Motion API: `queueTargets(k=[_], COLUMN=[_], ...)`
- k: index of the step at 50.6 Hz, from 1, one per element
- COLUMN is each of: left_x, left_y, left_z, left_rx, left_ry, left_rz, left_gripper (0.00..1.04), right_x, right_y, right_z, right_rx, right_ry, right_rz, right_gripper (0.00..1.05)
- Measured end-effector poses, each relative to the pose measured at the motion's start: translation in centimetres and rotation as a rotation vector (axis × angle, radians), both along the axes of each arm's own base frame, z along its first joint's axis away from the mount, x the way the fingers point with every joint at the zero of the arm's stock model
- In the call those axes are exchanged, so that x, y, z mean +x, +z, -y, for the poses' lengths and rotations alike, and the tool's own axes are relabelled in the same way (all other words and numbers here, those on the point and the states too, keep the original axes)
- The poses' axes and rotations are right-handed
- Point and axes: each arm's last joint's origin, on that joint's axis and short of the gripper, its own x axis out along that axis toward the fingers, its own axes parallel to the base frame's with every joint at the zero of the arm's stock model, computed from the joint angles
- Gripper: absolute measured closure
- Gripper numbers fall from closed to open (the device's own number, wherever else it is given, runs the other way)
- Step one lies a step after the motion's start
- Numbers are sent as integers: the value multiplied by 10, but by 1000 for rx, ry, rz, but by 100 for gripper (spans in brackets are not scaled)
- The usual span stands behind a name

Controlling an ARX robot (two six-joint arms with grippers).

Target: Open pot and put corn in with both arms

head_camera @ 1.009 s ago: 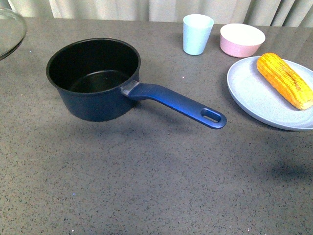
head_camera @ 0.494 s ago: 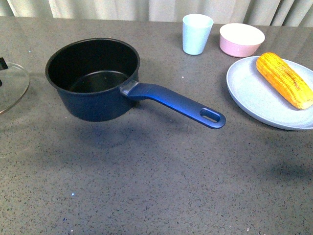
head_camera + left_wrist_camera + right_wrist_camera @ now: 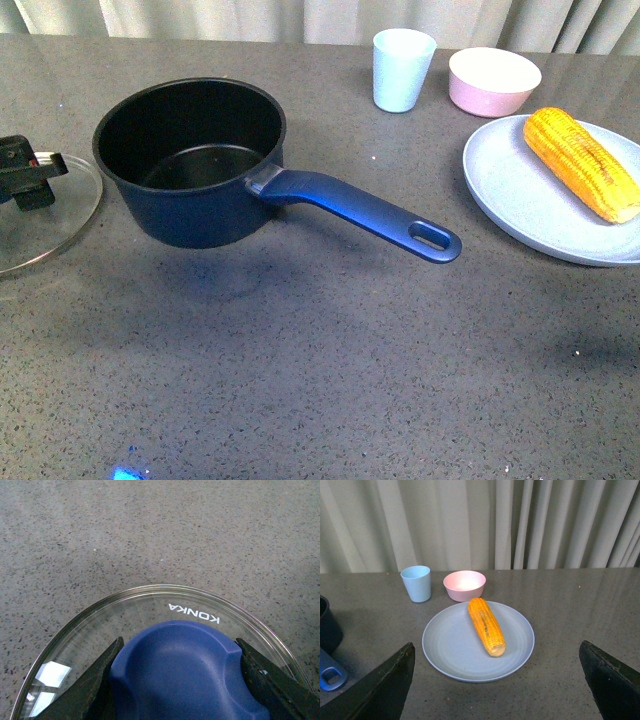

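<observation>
pot (image 3: 190, 165) open | lid (image 3: 62, 215) held by left gripper (image 3: 25, 170) | corn (image 3: 582, 163) on plate (image 3: 520, 195)

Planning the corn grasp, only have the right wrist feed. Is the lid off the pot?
Observer: Yes. Front view shows the pot open, with its lid off to its left.
Operator: Lid released?
Observer: No. Left wrist view shows the left tool shut on the knob.
Operator: Anything in the pot?
Observer: Nothing. Front view shows its black inside bare.
</observation>
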Motion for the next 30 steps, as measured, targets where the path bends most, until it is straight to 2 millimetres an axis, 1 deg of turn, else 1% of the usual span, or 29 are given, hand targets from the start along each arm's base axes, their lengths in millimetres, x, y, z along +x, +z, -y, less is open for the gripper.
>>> queueTargets(k=[8,18,19,20,26,30], left_x=[1,1,1,1,-1,-5], left_y=[-6,-8,-8,-8,-7,-5], left_z=[3,5,5,5,5,4], left_rx=[-4,-6,-8,-10,-22,-28], left_ry=[-7,-11,-11,-12,-5,2], left_rz=[-5,5,5,5,5,4], left_gripper=[48,47,46,40,18,9], right_x=[0,0,0,0,0,0], right_y=[0,0,0,0,0,0], right_z=[0,0,0,0,0,0], right_rx=[0,0,0,0,0,0], right_ry=[0,0,0,0,0,0], right_rz=[0,0,0,0,0,0], right_gripper=[9,9,9,9,9,9])
